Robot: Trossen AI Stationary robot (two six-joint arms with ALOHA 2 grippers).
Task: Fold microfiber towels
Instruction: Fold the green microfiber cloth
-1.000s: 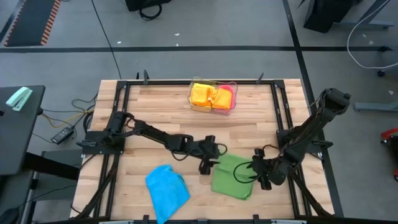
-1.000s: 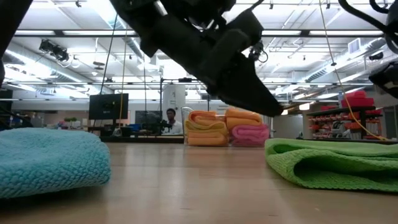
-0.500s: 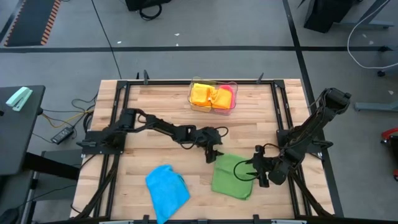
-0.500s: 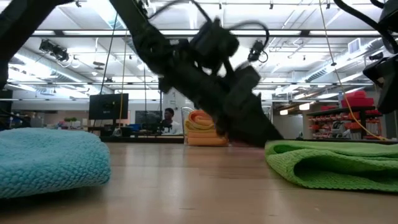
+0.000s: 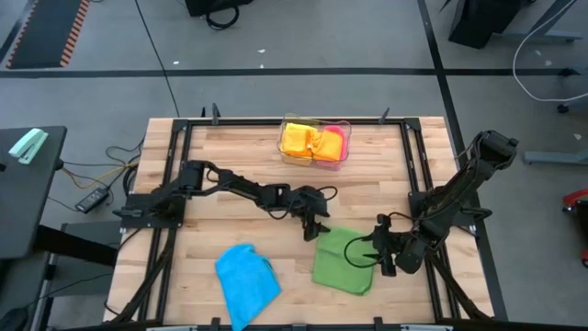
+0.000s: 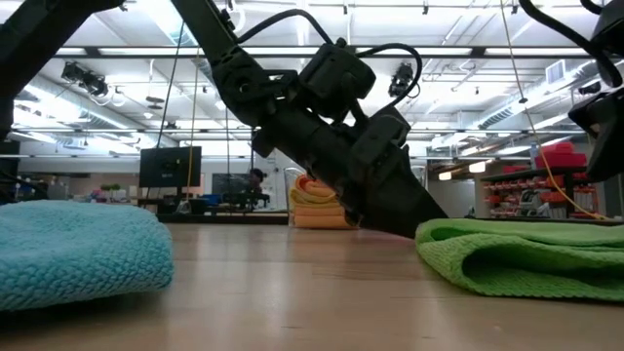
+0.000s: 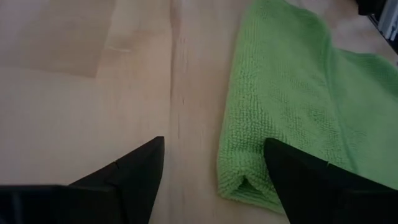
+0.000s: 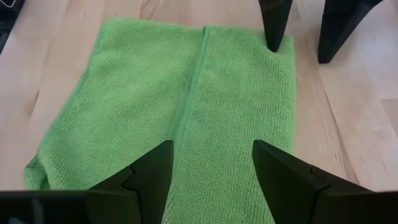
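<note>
Folded green microfiber towel [image 5: 344, 260] lying flat on the wooden table [image 5: 239, 161], taken here as the landmark. Double layer visible at its rolled edge in the low view [image 6: 517, 255], a fold seam running down its middle in the right wrist view [image 8: 186, 112].

Left gripper [image 5: 313, 226] just beside the green towel's corner on the tray side, fingers spread wide, nothing between them; one fingertip [image 8: 274, 28] down on the towel's edge, the other on bare wood beside it. In the left wrist view [image 7: 214, 163], fingers apart with the towel's folded edge [image 7: 261, 124] and bare wood between them.

Right gripper [image 5: 379, 252] at the green towel's opposite side, low over it, fingers [image 8: 149, 174] parted and empty, cloth showing in the gap.

Blue microfiber towel [image 5: 247, 280] bunched on the table, well apart from the green one, on the left arm's side, touched by neither gripper.

Clear plastic tray [image 5: 315, 157] near the table's far edge, well apart from the green towel, holding folded orange towels [image 5: 296, 140], a yellow edge among them, and a pink towel [image 5: 334, 140].
</note>
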